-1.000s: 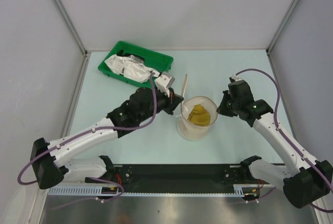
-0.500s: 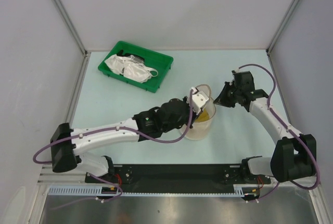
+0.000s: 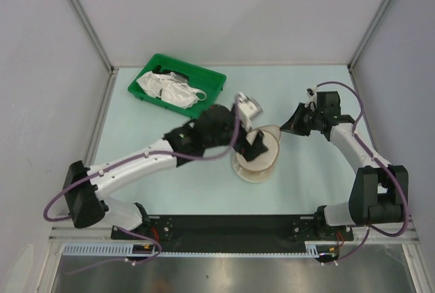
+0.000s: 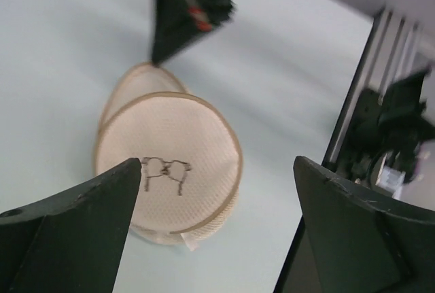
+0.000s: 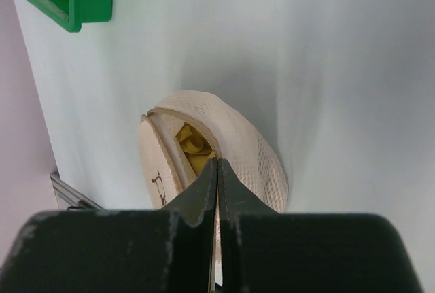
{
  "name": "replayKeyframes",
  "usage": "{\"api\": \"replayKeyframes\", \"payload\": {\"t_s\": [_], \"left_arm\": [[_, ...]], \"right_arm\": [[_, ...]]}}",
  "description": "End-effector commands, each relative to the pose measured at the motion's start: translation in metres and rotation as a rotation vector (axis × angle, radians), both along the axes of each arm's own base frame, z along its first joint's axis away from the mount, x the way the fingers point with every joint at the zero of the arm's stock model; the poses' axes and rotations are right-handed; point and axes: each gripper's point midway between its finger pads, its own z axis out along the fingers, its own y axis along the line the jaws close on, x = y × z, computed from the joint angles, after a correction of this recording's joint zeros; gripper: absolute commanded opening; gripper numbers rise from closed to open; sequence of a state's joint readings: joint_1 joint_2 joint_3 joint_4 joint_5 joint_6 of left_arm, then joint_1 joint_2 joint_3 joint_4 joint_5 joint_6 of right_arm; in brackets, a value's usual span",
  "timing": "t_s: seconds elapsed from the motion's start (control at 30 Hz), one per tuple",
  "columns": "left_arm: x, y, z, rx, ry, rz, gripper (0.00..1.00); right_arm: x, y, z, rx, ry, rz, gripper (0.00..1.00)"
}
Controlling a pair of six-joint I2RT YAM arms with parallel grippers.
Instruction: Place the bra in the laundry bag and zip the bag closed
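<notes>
Round beige mesh laundry bag (image 3: pixel 264 168) lies flat, the lid half with the small bra drawing facing up. Mustard-yellow soft bra (image 5: pixel 192 149) is inside it, visible only from the right wrist view through a wedge-shaped gap where the two halves don't meet, so not zipped. Left gripper (image 4: pixel 217 164) hangs directly over the bag's lid, fingers spread wide and empty, lid roughly centred between them. Right gripper (image 5: pixel 216 168) is just beside the bag's rim on its far right side, fingers pressed together; can't tell if they pinch a zip pull or nothing at all. The gap faces the right gripper, so that arm looks nearer the open stretch of zip, and the left is placed to press the lid down. The zip runs round the rim, so my guess is the pull must travel an arc, not a straight tug. Can't locate the zip pull itself.
</notes>
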State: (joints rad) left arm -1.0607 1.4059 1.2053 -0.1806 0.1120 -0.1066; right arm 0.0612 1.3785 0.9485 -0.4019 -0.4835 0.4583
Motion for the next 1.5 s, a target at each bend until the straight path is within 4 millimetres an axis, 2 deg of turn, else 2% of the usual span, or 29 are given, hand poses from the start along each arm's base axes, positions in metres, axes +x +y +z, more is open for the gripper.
{"api": "replayKeyframes", "payload": {"t_s": [0.0, 0.03, 0.07, 0.1, 0.17, 0.2, 0.3, 0.5, 0.6, 0.63, 0.77, 0.83, 0.87, 0.9, 0.93, 0.97, 1.0, 1.07, 1.1, 1.13, 1.17, 1.2, 1.23, 1.27, 1.33, 1.37, 1.4, 1.43, 1.47], "left_arm": [[0.047, 0.051, 0.044, -0.205, 0.236, 0.087, 1.00], [0.055, 0.056, 0.034, -0.196, 0.272, 0.097, 0.99], [0.066, 0.054, 0.013, -0.158, 0.331, 0.100, 1.00], [0.077, 0.062, -0.004, -0.118, 0.379, 0.136, 1.00], [0.088, 0.064, -0.032, -0.076, 0.429, 0.169, 0.99], [0.101, 0.062, -0.045, -0.084, 0.427, 0.198, 0.99], [0.119, 0.063, -0.083, -0.063, 0.442, 0.280, 1.00], [0.133, 0.053, -0.102, -0.059, 0.437, 0.312, 0.99], [0.138, 0.049, -0.120, -0.018, 0.462, 0.300, 1.00], [0.132, 0.044, -0.138, 0.006, 0.523, 0.257, 1.00], [0.121, 0.031, -0.153, -0.051, 0.617, 0.198, 0.99], [0.116, 0.032, -0.156, -0.072, 0.630, 0.199, 0.90], [0.111, 0.035, -0.157, -0.084, 0.630, 0.203, 0.82], [0.108, 0.037, -0.158, -0.089, 0.634, 0.200, 0.69], [0.099, 0.042, -0.165, -0.087, 0.659, 0.206, 0.64], [0.097, 0.042, -0.158, -0.108, 0.649, 0.196, 0.58], [0.093, 0.043, -0.156, -0.118, 0.652, 0.189, 0.44], [0.081, 0.050, -0.162, -0.123, 0.683, 0.204, 0.32], [0.080, 0.053, -0.153, -0.143, 0.666, 0.220, 0.21], [0.071, 0.060, -0.162, -0.139, 0.704, 0.245, 0.13], [0.069, 0.061, -0.158, -0.157, 0.702, 0.254, 0.04], [0.068, 0.065, -0.151, -0.177, 0.696, 0.274, 0.00], [0.062, 0.068, -0.154, -0.203, 0.733, 0.294, 0.00], [0.059, 0.070, -0.151, -0.219, 0.746, 0.306, 0.00], [0.054, 0.076, -0.145, -0.271, 0.786, 0.359, 0.00], [0.053, 0.079, -0.143, -0.289, 0.800, 0.384, 0.00], [0.053, 0.082, -0.140, -0.312, 0.810, 0.412, 0.00], [0.052, 0.086, -0.135, -0.356, 0.836, 0.452, 0.00], [0.051, 0.088, -0.133, -0.377, 0.849, 0.478, 0.00]], "right_arm": [[0.011, 0.012, 0.014, 0.056, -0.117, 0.148, 0.00], [0.011, 0.016, 0.009, 0.078, -0.104, 0.169, 0.00], [0.012, 0.018, 0.008, 0.093, -0.103, 0.181, 0.00], [0.017, 0.021, 0.009, 0.109, -0.121, 0.193, 0.00], [0.019, 0.029, 0.002, 0.144, -0.112, 0.232, 0.00], [0.021, 0.030, 0.002, 0.154, -0.120, 0.244, 0.00], [0.024, 0.044, -0.003, 0.178, -0.115, 0.321, 0.00], [0.037, 0.052, -0.010, 0.154, -0.104, 0.366, 0.00], [0.039, 0.055, -0.005, 0.165, -0.124, 0.381, 0.00], [0.038, 0.056, -0.002, 0.174, -0.130, 0.389, 0.00], [0.043, 0.061, 0.001, 0.195, -0.143, 0.417, 0.00], [0.047, 0.065, 0.002, 0.203, -0.146, 0.439, 0.00], [0.046, 0.068, 0.001, 0.201, -0.134, 0.449, 0.00], [0.050, 0.070, 0.004, 0.194, -0.149, 0.459, 0.00], [0.051, 0.072, 0.000, 0.198, -0.135, 0.463, 0.00], [0.050, 0.077, -0.001, 0.200, -0.130, 0.477, 0.01], [0.051, 0.079, -0.002, 0.195, -0.125, 0.485, 0.02], [0.054, 0.086, -0.004, 0.188, -0.101, 0.489, 0.03], [0.055, 0.087, -0.004, 0.185, -0.094, 0.481, 0.03], [0.057, 0.089, -0.002, 0.185, -0.082, 0.463, 0.06], [0.058, 0.088, -0.002, 0.177, -0.065, 0.437, 0.07], [0.060, 0.085, -0.003, 0.146, -0.056, 0.400, 0.10], [0.057, 0.082, -0.004, 0.132, -0.028, 0.364, 0.21], [0.052, 0.077, 0.005, 0.103, -0.028, 0.323, 0.32], [0.045, 0.067, 0.010, 0.035, -0.044, 0.240, 0.46], [0.030, 0.062, 0.018, 0.029, -0.046, 0.193, 0.54], [0.028, 0.050, 0.017, -0.015, -0.046, 0.118, 0.62], [0.018, 0.044, 0.016, -0.033, -0.030, 0.083, 0.67], [0.002, 0.037, 0.006, -0.038, 0.013, 0.028, 0.72]]}}
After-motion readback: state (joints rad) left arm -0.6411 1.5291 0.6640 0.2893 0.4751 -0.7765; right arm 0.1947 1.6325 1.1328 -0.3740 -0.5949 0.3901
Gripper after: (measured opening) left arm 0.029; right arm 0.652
